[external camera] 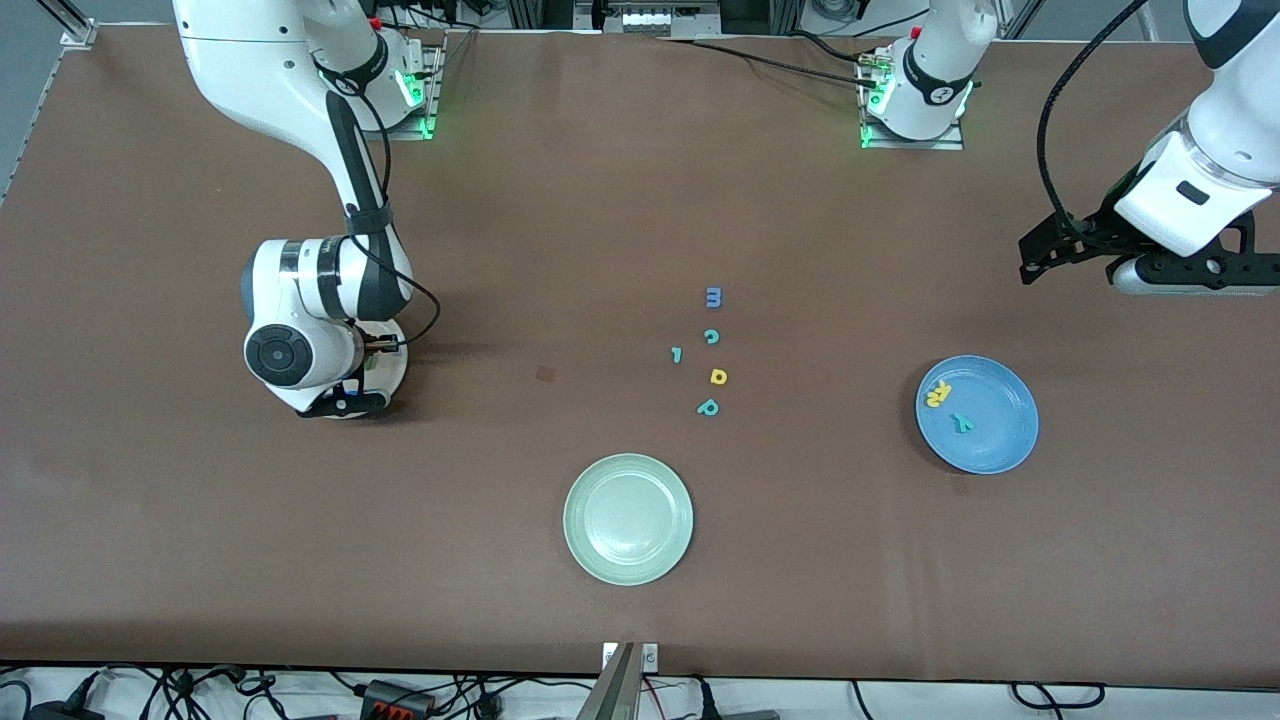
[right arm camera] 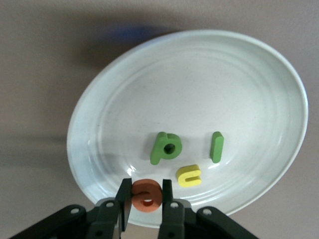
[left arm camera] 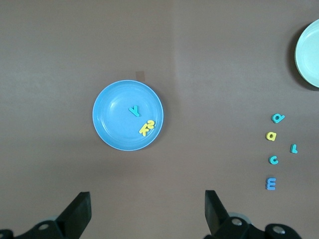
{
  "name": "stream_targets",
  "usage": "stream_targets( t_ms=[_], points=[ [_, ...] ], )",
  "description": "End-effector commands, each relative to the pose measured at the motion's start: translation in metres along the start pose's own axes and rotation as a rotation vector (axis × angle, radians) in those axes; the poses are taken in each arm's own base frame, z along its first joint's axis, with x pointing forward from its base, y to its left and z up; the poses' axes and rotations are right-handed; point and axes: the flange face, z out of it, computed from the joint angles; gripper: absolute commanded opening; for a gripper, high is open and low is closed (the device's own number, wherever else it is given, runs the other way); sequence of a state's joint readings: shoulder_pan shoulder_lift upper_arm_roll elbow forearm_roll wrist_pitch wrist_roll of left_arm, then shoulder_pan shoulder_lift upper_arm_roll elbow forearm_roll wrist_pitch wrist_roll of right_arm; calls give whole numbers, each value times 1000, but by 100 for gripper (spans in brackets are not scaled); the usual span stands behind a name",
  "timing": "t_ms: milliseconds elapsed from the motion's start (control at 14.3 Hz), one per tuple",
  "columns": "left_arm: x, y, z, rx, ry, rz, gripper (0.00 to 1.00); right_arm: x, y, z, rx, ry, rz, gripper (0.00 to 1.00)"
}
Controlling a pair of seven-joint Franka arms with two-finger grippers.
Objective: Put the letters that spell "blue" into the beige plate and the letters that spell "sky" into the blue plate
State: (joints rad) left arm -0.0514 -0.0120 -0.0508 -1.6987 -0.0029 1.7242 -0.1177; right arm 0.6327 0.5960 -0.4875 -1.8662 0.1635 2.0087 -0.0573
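The brown tabletop (external camera: 560,200) wears a matt, cloth-like cover, smooth and free of glare. The round beige plate (right arm camera: 199,74) looks like glazed ceramic, glossy, with soft highlights along its rings. The round bright-blue plate (left arm camera: 114,129) and the pale green round plate (external camera: 628,518), low in the middle of the front view, show the same smooth sheen. The small letter pieces look like matt foam or soft plastic: the orange "e" (right arm camera: 146,195), the green "p" (right arm camera: 165,148), the yellow "u" (right arm camera: 189,176). The right pincer (right arm camera: 144,206) has black matt plastic fingers; the arm shells are glossy white plastic.
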Motion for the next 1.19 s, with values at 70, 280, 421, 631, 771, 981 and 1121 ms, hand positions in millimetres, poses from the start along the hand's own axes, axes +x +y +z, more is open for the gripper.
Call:
stream_targets(
  t_ms=[70, 280, 421, 631, 771, 981, 1121],
  points=[
    [4, -4, -4, -6, -7, 4, 100, -5, -1, -10, 10, 15, 4, 100],
    [3, -11, -2, -6, -23, -7, 100, -13, -4, -63, 47, 68, 9, 100],
    [3, -11, -3, -6, -23, -7, 100, -16, -5, -109, 67, 91, 9, 100],
    [3, -13, -2, -5, -26, -10, 100, -18, 11, -184, 77, 110, 17, 100],
    [3, -15, -2, -6, -27, -15, 100, -18, 23, -228, 71, 189, 12, 100],
    [3, -15, -2, -6, -27, -15, 100, -31, 48, -264, 63, 198, 40, 100],
    [3, -15, -2, -6, -27, -15, 100, -34, 66, -277, 70, 224, 67, 100]
  ],
)
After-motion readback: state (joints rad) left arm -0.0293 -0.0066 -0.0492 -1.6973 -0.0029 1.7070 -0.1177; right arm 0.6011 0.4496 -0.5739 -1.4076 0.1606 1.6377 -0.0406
